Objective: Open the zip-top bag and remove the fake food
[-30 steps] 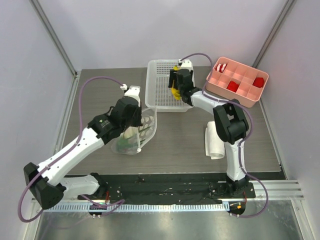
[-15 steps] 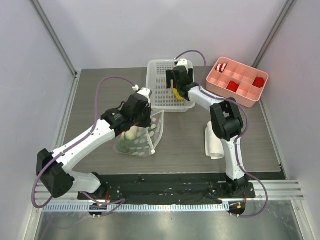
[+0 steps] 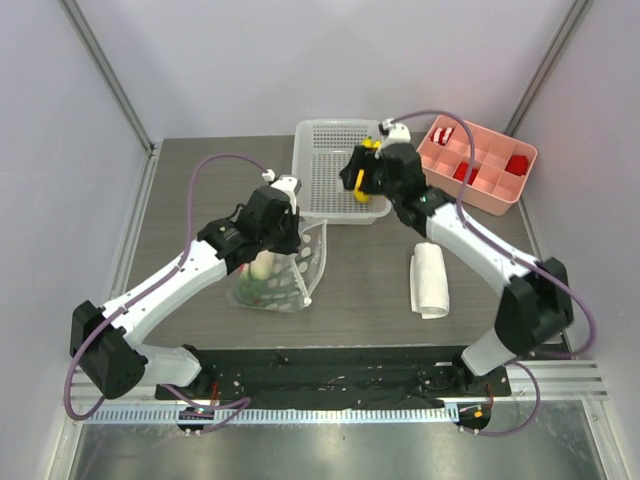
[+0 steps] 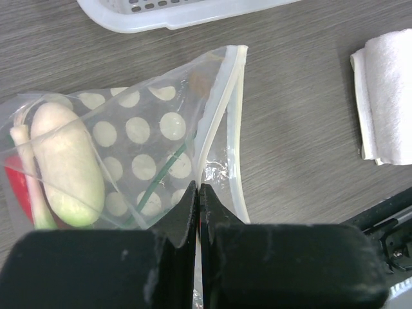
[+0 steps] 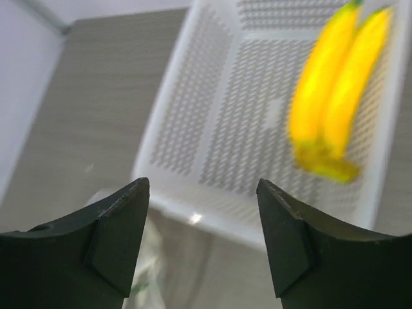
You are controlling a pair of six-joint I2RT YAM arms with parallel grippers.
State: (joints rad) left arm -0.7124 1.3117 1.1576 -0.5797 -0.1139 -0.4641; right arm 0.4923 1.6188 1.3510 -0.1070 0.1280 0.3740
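The left pincer [image 4: 198, 188] is clenched on the mouth edge of the one zip-top bag [image 4: 138, 132], its two fingers pressed together with the thin plastic between them. The bag's only print is white polka dots. From the pinch, the zip strip [image 4: 235, 96] runs straight away from the pincer, and that line is the long axis of the open edge. The bag's body spreads to the left of the fingers on the bench [image 4: 302, 129].

Inside the bag, left of the pincer, lies one white radish [image 4: 67, 164]. It is greenish at its nearer end and points roughly away from the pincer. One red chili [image 4: 16, 190] shows only as a sliver. The thin green stems [image 4: 158, 177] cannot be counted. One rolled white cloth [image 4: 386, 96] lies to the pincer's right, apart from the bag.

The right pincer [image 5: 203, 187] is released, its fingers wide apart and holding nothing. Ahead of it and to the right is one banana bunch [image 5: 335, 96] of two yellow fruits over the one white basket [image 5: 212, 129]. The bunch is blurred, and its long axis points away from the pincer. Whether it touches the basket floor cannot be told.

From above, one pink tray [image 3: 492, 150] sits to that pincer's right, with three red blocks [image 3: 517, 163] showing.
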